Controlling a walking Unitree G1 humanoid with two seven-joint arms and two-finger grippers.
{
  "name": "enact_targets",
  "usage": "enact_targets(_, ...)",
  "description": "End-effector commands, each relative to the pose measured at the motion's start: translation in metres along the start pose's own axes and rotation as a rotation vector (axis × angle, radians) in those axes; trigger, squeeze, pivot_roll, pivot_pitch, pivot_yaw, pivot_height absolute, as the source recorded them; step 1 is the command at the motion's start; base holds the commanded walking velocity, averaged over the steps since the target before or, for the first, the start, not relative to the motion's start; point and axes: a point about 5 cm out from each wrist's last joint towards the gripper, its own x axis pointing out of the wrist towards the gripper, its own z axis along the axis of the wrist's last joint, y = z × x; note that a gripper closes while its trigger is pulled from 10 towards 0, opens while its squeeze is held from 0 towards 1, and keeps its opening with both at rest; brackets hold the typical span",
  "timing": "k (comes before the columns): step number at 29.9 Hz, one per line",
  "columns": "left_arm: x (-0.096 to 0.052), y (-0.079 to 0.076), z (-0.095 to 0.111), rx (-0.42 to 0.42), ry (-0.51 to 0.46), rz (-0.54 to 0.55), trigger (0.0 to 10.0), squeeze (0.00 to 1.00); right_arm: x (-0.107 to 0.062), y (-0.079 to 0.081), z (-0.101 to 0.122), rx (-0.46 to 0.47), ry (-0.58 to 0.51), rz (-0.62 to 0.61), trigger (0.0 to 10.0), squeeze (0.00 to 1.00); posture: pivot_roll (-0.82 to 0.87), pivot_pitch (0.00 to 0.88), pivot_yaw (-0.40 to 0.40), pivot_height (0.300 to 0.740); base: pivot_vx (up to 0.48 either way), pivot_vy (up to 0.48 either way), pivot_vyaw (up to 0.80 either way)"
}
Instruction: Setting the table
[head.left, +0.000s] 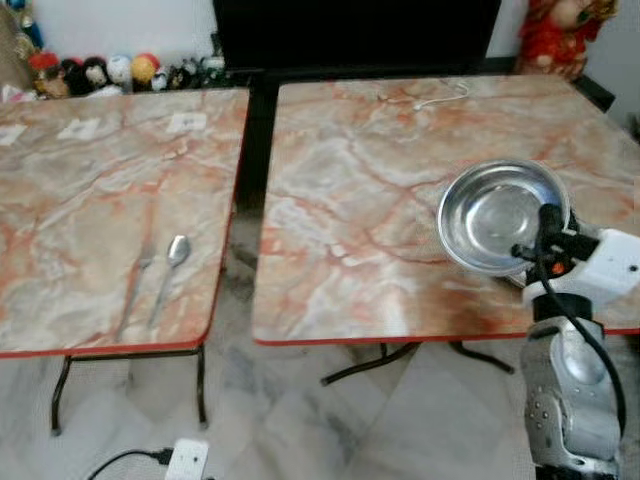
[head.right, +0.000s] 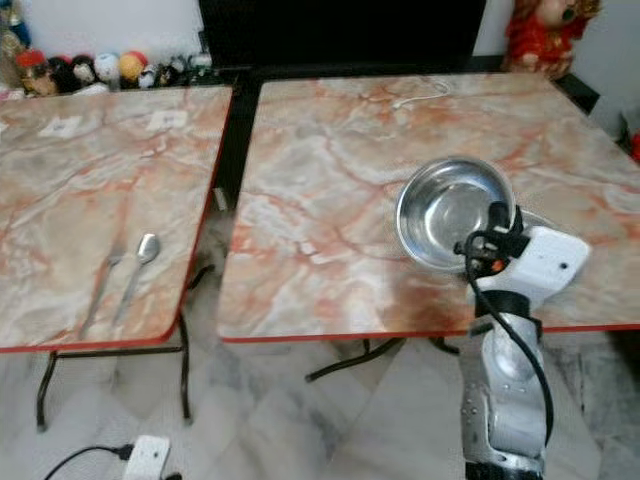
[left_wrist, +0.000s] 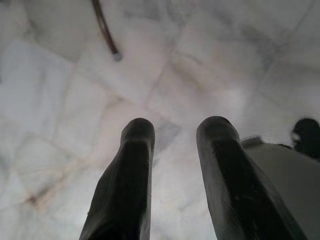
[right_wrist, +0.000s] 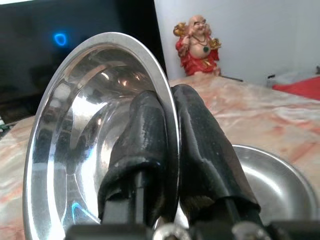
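Note:
A shiny steel bowl (head.left: 497, 215) hangs tilted over the right marble table (head.left: 350, 200), near its front right corner. My right gripper (right_wrist: 170, 100) is shut on the bowl's rim, one finger inside and one outside. A second steel bowl (right_wrist: 272, 182) sits on the table just beneath it. A spoon (head.left: 172, 265) and a fork (head.left: 135, 285) lie side by side near the front edge of the left marble table (head.left: 90, 180). My left gripper (left_wrist: 175, 130) hangs open over the tiled floor, holding nothing.
A dark gap (head.left: 250, 180) separates the two tables. A white cable (head.left: 440, 98) lies at the right table's far edge. Soft toys (head.left: 110, 72) line the back wall, a red figurine (head.left: 555, 35) stands at back right, and the white part of my left gripper shows above the floor.

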Motion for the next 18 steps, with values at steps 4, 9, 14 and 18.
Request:
enact_targets(4, -0.0017, -0.0026, -0.008, 0.011, 0.035, -0.009, 10.0, 0.0, 0.0016, 0.002, 0.0056, -0.005, -0.024, 0.0, 10.0, 0.0, -0.13, 0.098, 0.023, 0.74, 0.0, -0.068, 0.0)
enact_targets(9, -0.0005, -0.0054, -0.0043, -0.001, 0.023, -0.017, 10.0, 0.0, 0.0018, -0.0034, 0.002, -0.018, -0.002, -0.035, 10.0, 0.0, -0.13, 0.099, 0.023, 0.74, 0.0, 0.0, 0.0)
enact_targets(14, -0.0006, -0.0053, -0.0043, -0.006, 0.021, -0.03, 10.0, 0.0, 0.0017, -0.003, 0.0023, -0.016, -0.004, -0.033, 10.0, 0.0, -0.13, 0.101, 0.025, 0.74, 0.059, 0.0, 0.0)
enact_targets(18, -0.0019, -0.0013, -0.0071, -0.008, 0.024, -0.031, 10.0, 0.0, 0.0013, -0.0017, 0.0015, -0.013, -0.002, -0.035, 10.0, 0.0, -0.13, 0.102, 0.025, 0.74, 0.338, 0.0, 0.0)
